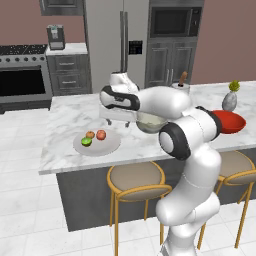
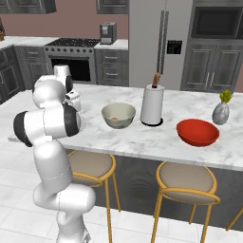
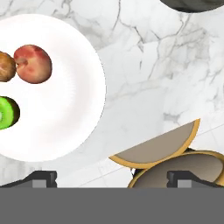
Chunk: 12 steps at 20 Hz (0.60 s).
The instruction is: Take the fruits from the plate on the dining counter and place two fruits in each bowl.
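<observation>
A: Three fruits lie on the plate (image 3: 57, 131): a reddish one (image 3: 33, 64), an orange-brown one (image 3: 5, 66) touching it, and a green one (image 3: 8, 113) just beside them. The plate sits near the front edge of the tabletop (image 1: 65, 112), well apart from the red bowl (image 2: 198, 132).

B: And the fourth?

A: Judging by an orange speck on its floor in the right base view, it is in the beige-grey bowl (image 2: 118, 115). The speck is too small to be sure.

B: The jaws?

A: Spread wide, holding nothing. The gripper (image 3: 111, 178) hangs above the tabletop between plate and beige-grey bowl, off to the side of the fruits.

B: What could go wrong?

A: The fruits are round and bunched. Fingertips (image 3: 41, 178) coming down on the reddish one could nudge its neighbour, and a rolling fruit could run off the flat plate and over the near edge toward the stools (image 1: 136, 180).

B: Do the views differ?

A: The hand view shows the colours and the contact between the fruits; the left base view shows the plate from the side with the arm's elbow covering part of the beige-grey bowl. The right base view gives both bowls, a paper-towel roll (image 2: 152, 104) between them, and a small vase (image 2: 220, 113) past the red one
</observation>
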Tool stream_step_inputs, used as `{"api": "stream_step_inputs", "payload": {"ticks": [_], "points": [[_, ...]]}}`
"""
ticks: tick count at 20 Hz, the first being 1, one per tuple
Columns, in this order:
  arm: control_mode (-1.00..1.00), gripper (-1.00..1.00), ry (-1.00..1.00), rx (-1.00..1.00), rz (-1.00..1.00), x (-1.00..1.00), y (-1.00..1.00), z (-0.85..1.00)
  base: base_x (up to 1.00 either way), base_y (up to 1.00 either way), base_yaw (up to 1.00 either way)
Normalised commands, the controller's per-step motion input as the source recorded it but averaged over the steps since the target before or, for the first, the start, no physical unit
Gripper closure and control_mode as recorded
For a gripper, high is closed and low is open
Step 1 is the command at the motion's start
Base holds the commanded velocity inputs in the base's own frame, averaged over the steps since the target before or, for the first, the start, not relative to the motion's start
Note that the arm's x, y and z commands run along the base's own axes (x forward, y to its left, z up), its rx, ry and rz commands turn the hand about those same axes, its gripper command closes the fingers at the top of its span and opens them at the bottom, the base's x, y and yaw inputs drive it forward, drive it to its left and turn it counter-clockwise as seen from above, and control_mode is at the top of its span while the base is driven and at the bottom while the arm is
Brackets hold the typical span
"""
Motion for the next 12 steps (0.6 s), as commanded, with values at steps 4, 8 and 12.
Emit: {"api": "stream_step_inputs", "payload": {"ticks": [4,8,12], "points": [[-1.00,-1.00,0.00,-0.04,0.06,0.00,0.67,-0.03,0.00,0.00,0.00],[-1.00,-1.00,0.00,-0.03,0.05,0.00,0.64,-0.08,0.00,0.00,0.00],[-1.00,-1.00,0.00,-0.08,0.04,0.05,0.57,-0.13,0.00,0.00,0.00]]}}
